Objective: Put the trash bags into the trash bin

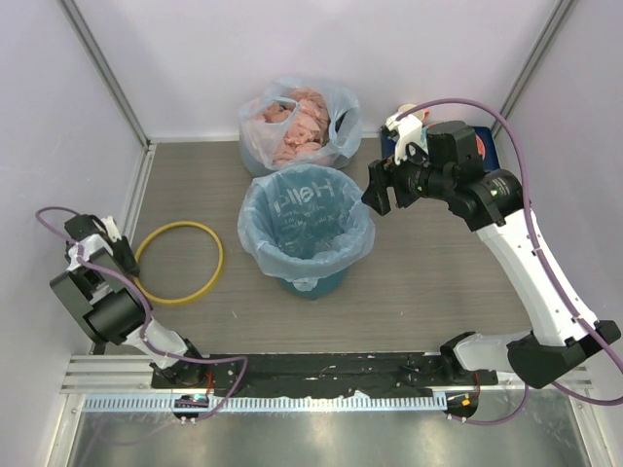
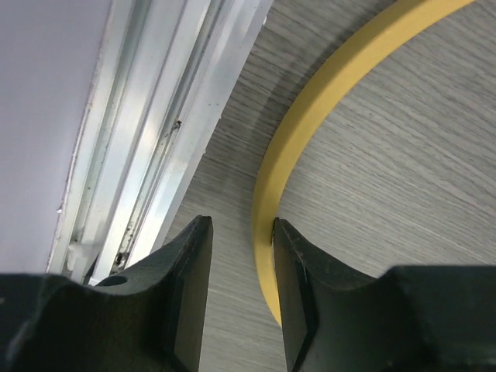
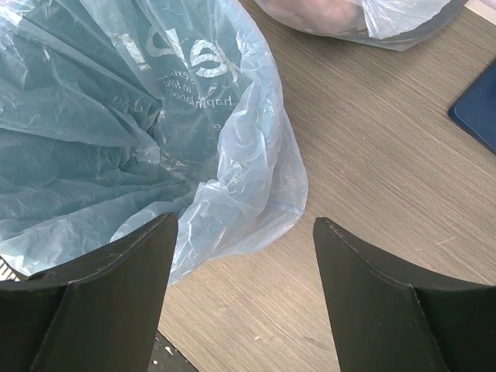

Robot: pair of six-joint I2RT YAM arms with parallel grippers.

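The trash bin, teal, stands mid-table. The light-blue trash bag lines it, its film folded out over the rim and hanging down the sides; the right wrist view shows the bag at upper left. My right gripper hovers open just right of the bin, and between its fingertips the bag's edge and bare table show. A yellow ring lies flat at the left. My left gripper is down at the ring's left edge, jaws narrowed; the ring runs against the right finger, with a gap to the left finger.
A clear bag with pink lumps sits behind the bin. A dark blue flat object lies at the back right, behind the right arm. An aluminium rail and the wall run close along the left gripper's left side.
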